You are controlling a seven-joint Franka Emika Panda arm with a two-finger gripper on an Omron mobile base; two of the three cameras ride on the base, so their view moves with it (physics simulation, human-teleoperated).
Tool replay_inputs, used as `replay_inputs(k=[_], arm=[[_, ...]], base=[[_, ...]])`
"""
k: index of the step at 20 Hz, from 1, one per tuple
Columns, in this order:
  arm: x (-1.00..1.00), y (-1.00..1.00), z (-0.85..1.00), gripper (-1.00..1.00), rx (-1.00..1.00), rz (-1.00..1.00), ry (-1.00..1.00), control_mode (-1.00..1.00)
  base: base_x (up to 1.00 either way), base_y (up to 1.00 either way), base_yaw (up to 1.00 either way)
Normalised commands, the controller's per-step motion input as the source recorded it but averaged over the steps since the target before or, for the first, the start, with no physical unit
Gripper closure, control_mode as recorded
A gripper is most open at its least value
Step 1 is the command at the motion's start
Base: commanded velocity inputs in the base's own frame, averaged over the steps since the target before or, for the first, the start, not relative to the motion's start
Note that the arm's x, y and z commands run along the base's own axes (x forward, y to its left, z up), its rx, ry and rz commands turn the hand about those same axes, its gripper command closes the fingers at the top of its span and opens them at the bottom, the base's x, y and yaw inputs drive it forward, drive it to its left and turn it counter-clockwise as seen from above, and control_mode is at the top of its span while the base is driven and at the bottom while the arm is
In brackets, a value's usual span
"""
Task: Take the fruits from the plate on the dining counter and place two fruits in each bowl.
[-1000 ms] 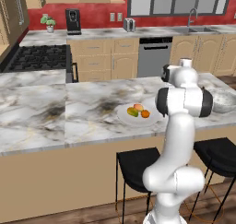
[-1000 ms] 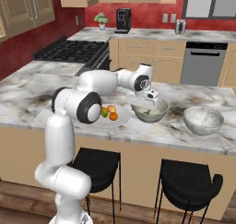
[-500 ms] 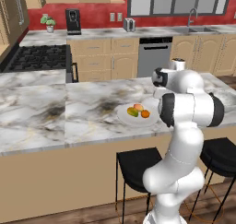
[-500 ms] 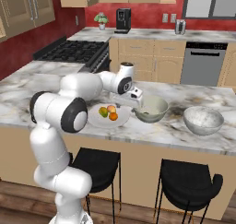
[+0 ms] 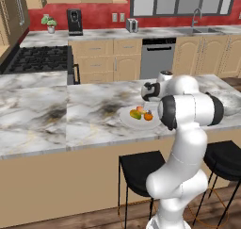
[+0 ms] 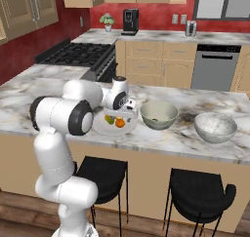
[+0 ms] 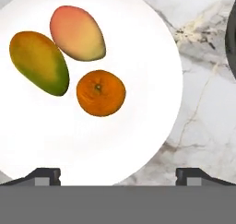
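Plate (image 7: 152,80) holds three fruits (image 7: 100,92), none touching.

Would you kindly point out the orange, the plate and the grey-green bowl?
orange (image 7: 101,92): hand view, its middle.
plate (image 7: 147,52): hand view, bare white surface.
grey-green bowl (image 6: 159,120): right base view, outer wall.

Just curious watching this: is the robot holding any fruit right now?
No. Its tool is open and empty above the plate, with three fruits lying loose there.
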Motion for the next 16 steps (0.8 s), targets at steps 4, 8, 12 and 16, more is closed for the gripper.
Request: replay_inputs(k=[4,8,12,16], arm=[[0.50,0.04,-0.12,-1.00,0.00,0.15,0.17,-1.00],[0.58,0.16,-0.30,-1.00,0.00,0.13,0.14,-1.00],[0.54,0.08,-0.40,-1.00,0.00,0.10,0.05,-1.00],[0.08,0.00,-0.34,-1.00,0.00,0.03,0.00,-1.00]], base=[[0.00,0.00,0.00],[0.00,0.00,0.00],[0.00,0.00,0.00],[0.00,0.00,0.00]])
